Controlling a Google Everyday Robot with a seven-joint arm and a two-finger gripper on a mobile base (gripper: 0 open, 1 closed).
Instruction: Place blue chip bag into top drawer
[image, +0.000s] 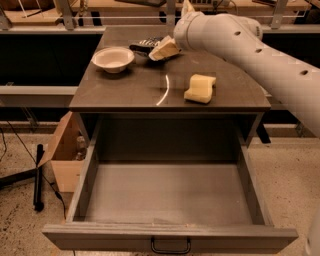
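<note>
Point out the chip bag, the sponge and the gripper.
blue chip bag (142, 46), camera view, its exposed left part.
sponge (200, 88), camera view, its top face.
gripper (160, 52), camera view, its tip, at the bag.

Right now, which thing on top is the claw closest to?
The blue chip bag at the back: the claw is right at it; the white bowl and yellow sponge lie apart.

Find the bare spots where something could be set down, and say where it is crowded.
The top drawer floor is wholly bare. On the cabinet top, the front-left stretch between the bowl and sponge is free. The back is crowded: the gripper sits at the blue chip bag, beside the bowl.
</note>
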